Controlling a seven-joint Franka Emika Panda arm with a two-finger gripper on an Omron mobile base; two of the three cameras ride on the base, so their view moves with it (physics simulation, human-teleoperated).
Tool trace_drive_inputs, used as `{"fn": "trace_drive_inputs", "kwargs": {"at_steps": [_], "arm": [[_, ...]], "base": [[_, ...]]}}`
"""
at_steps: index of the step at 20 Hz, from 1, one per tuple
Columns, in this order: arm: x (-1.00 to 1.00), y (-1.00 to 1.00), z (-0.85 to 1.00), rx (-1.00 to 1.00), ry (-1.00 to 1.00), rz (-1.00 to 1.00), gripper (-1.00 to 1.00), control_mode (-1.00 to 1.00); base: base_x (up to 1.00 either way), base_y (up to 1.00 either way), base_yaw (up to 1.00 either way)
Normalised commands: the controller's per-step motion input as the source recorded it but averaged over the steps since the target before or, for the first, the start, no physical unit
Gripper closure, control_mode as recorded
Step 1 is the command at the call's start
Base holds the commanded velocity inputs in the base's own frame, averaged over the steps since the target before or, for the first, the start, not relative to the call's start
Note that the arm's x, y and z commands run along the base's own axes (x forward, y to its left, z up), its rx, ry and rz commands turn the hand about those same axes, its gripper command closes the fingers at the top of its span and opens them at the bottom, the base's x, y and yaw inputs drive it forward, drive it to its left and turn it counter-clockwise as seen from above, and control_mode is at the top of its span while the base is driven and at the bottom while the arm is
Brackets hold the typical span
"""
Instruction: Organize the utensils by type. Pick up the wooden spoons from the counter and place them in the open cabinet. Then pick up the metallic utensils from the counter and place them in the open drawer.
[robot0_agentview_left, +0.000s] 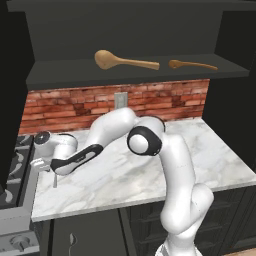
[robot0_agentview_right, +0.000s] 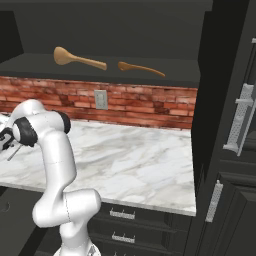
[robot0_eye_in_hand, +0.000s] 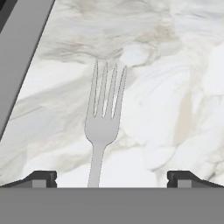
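A small silver fork (robot0_eye_in_hand: 103, 118) lies on the white marble counter (robot0_eye_in_hand: 175, 87), tines pointing away from the hand. My gripper (robot0_eye_in_hand: 111, 177) hovers just above its handle, open, with one fingertip on each side and apart from it. In the left base view the gripper (robot0_agentview_left: 40, 164) is low over the counter's (robot0_agentview_left: 150, 175) left end, with the fork (robot0_agentview_left: 54, 181) just below it. Both wooden spoons rest on the open cabinet's shelf (robot0_agentview_left: 60, 75): the large tan one (robot0_agentview_left: 120, 61) and the thin darker one (robot0_agentview_left: 192, 65). A small silver spoon (robot0_agentview_left: 72, 239) lies in the open drawer (robot0_agentview_left: 95, 232) below the counter's front edge.
The dark stove top (robot0_agentview_left: 12, 170) borders the counter's left end, close to the gripper. A red brick wall (robot0_agentview_left: 160, 100) with an outlet (robot0_agentview_left: 120, 100) backs the counter. Tall dark cabinets (robot0_agentview_right: 230, 125) stand at the right.
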Motion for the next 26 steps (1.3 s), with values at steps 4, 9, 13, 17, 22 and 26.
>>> {"fn": "trace_drive_inputs", "kwargs": {"at_steps": [4,9,13,17,22,26], "arm": [[0.04,0.12,-0.09,0.0,0.0,0.0,-1.0,-1.0],[0.01,0.06,-0.11,0.0,0.0,0.0,-1.0,-1.0],[0.06,0.04,-0.07,0.0,0.0,0.0,-1.0,-1.0],[0.06,0.0,-0.07,0.0,0.0,0.0,-1.0,-1.0],[0.04,0.0,-0.09,0.0,0.0,0.0,-1.0,-1.0],[0.04,0.0,-0.1,0.0,0.0,0.0,-1.0,-1.0]], "base": [[0.0,0.0,0.0],[0.0,0.0,0.0],[0.0,0.0,0.0],[0.0,0.0,0.0],[0.0,0.0,0.0],[0.0,0.0,0.0]]}}
